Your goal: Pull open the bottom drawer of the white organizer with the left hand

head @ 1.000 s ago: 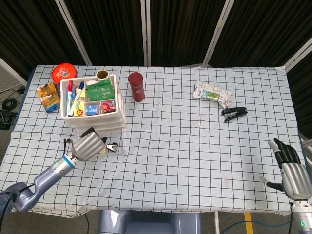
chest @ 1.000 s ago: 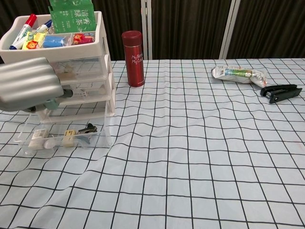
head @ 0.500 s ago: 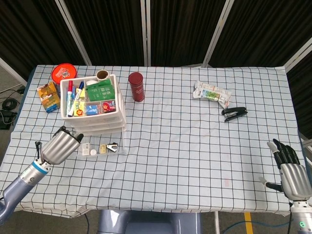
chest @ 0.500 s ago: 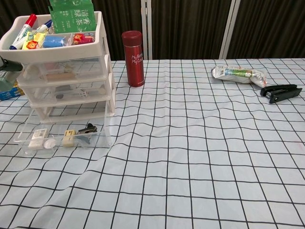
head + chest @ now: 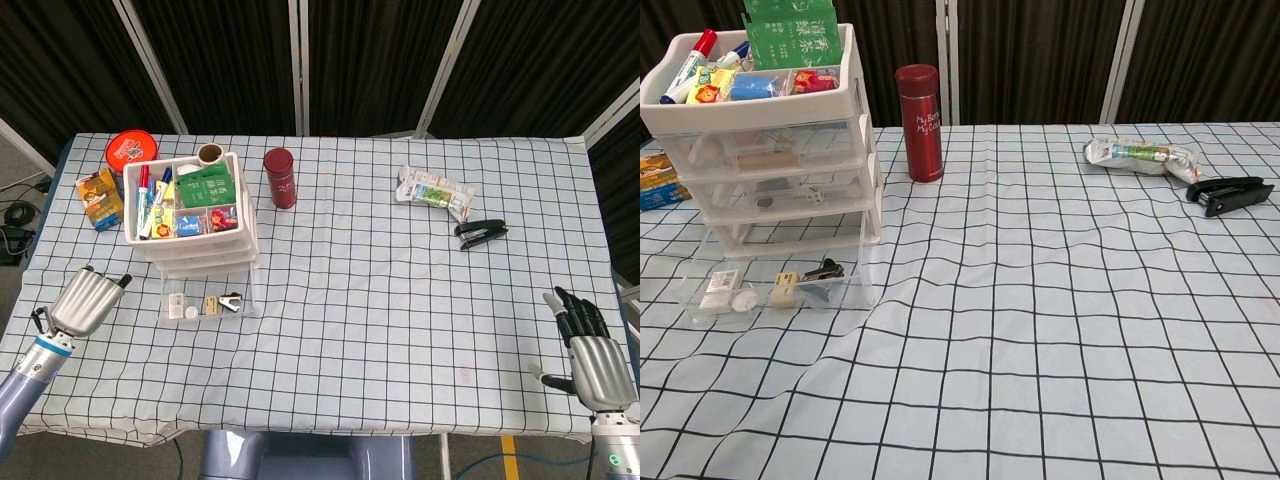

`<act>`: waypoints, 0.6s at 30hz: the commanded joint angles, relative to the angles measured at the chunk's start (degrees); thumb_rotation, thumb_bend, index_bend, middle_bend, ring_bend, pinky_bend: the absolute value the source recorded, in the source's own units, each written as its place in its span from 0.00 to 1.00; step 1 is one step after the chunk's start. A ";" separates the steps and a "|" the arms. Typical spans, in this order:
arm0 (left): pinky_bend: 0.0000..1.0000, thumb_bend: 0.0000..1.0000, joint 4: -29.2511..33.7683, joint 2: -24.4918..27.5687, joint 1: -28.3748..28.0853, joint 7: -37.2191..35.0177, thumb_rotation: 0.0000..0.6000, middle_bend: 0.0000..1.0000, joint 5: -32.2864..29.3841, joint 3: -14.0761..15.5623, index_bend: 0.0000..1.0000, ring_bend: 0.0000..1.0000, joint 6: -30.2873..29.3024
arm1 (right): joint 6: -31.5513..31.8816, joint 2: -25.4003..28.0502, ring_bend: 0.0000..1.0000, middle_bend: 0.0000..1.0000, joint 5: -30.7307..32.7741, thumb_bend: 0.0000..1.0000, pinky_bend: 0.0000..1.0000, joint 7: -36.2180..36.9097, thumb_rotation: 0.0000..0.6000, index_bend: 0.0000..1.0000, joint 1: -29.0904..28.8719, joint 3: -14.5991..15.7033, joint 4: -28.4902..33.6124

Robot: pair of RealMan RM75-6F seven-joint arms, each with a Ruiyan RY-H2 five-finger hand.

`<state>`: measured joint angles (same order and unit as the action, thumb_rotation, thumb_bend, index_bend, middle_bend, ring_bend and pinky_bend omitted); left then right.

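Note:
The white organizer point(image 5: 190, 235) point(image 5: 770, 190) stands at the table's left, its top tray full of markers and packets. Its clear bottom drawer point(image 5: 208, 300) point(image 5: 775, 285) is pulled out toward me and holds small items, among them a binder clip. My left hand point(image 5: 83, 303) hovers at the table's left edge, well left of the drawer, fingers curled in and holding nothing; the chest view does not show it. My right hand point(image 5: 590, 345) is at the near right corner with its fingers spread.
A dark red flask point(image 5: 279, 178) point(image 5: 919, 122) stands right of the organizer. A red tin point(image 5: 131, 150) and an orange box point(image 5: 99, 197) lie behind and left of it. A snack packet point(image 5: 435, 191) point(image 5: 1140, 155) and black stapler point(image 5: 481, 233) point(image 5: 1230, 192) lie far right.
My left hand has moved away from above the drawer and drawn back left toward the table edge, leaving the chest view. The drawer stays pulled out. The right hand barely shifted.

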<state>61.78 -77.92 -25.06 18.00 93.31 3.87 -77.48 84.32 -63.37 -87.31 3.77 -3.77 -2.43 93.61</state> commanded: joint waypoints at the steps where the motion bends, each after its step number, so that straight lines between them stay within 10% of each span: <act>1: 0.81 0.47 -5.16 -3.71 0.66 -3.74 1.00 0.99 -1.58 -0.78 0.55 0.91 1.33 | -0.14 -0.12 0.00 0.00 0.12 0.03 0.00 -0.14 1.00 0.03 -0.07 -0.03 -0.05; 18: 0.81 0.35 -11.76 -12.13 0.31 -4.62 1.00 0.99 -1.86 -2.78 0.35 0.91 1.09 | 0.02 0.17 0.00 0.00 0.10 0.03 0.00 0.44 1.00 0.03 -0.01 -0.09 0.07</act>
<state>50.13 -89.82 -24.84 13.37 91.54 1.28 -76.13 84.34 -63.21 -87.21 4.20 -3.78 -2.52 93.68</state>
